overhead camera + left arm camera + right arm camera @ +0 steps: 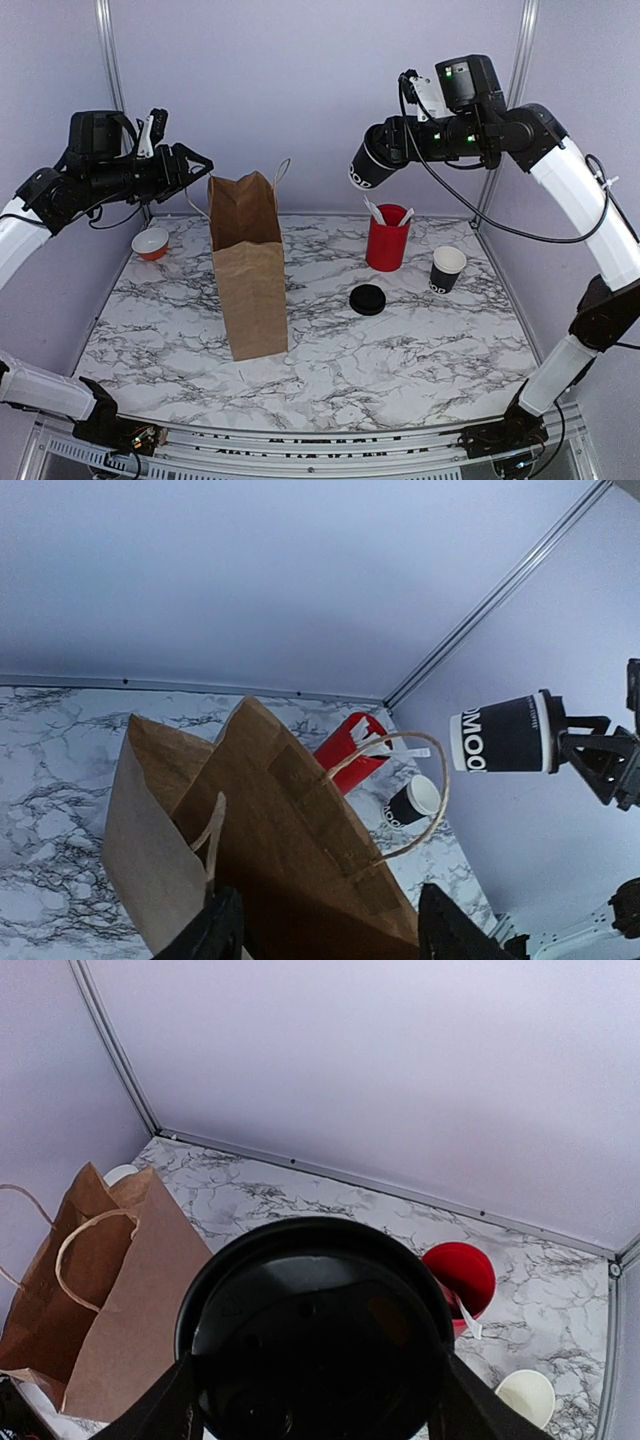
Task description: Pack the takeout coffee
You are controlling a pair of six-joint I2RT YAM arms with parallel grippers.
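The takeout coffee, a black paper cup with white lettering and a black lid, hangs on its side high above the table, right of the brown paper bag. My right gripper is shut on its lidded end. In the right wrist view the lid fills the space between the fingers. My left gripper hovers at the bag's top left edge. Its jaws stand apart at the edge of the bag's open mouth, with a paper handle by the left finger. From there the takeout coffee shows at the right.
On the marble table stand a red cup with white sticks, an open black cup with a white inside, and a flat black lid. A small orange and white bowl sits behind the bag at the left. Walls close in the back and sides.
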